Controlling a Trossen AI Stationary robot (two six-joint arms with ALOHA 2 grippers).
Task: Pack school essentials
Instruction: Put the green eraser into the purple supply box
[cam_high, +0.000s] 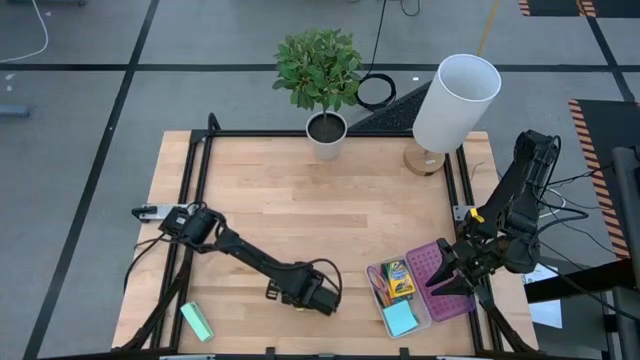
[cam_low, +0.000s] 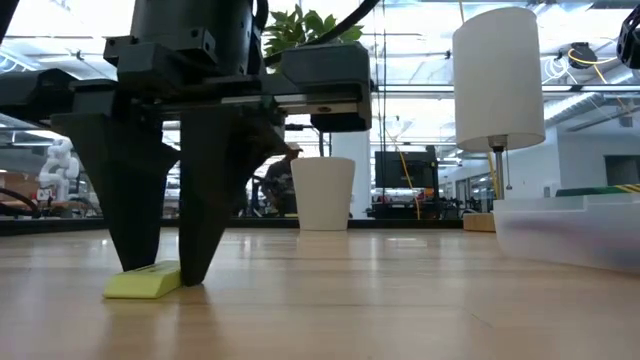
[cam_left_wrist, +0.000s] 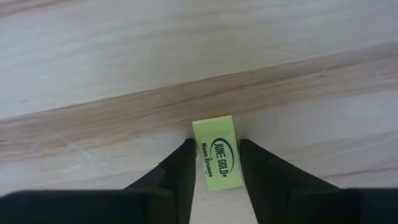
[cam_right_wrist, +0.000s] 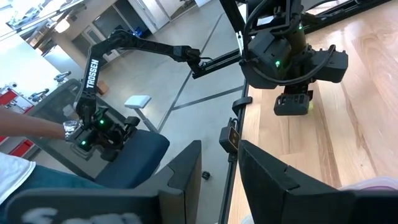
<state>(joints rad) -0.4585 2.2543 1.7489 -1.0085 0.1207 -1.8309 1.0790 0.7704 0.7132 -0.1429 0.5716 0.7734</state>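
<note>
A small yellow eraser (cam_left_wrist: 216, 155) with dark print lies flat on the wooden table near its front middle. My left gripper (cam_left_wrist: 216, 163) stands over it, pointing down and open, with one finger along each long side of the eraser (cam_low: 143, 282). At the front right lies an open pencil case (cam_high: 447, 300), clear with a purple half. It holds a yellow-green crayon box (cam_high: 400, 280), pencils (cam_high: 378, 285) and a light-blue sticky-note pad (cam_high: 401, 319). My right gripper (cam_high: 447, 281) hovers open over the purple half with nothing between its fingers (cam_right_wrist: 217, 180). My left gripper straddles the eraser's two long sides (cam_left_wrist: 199, 163) from above, fingers pointing down with their tips at the table. The gap is barely wider than the eraser, and I cannot tell whether either finger touches it. The eraser lies on the table.
A mint-green block (cam_high: 197, 322) lies at the front left. A potted plant (cam_high: 325, 128) and a white-shaded lamp (cam_high: 452, 95) stand along the far edge. Black frame rails (cam_high: 195, 190) run along the table's sides. A person's arm (cam_right_wrist: 25, 127) shows beyond the table.
</note>
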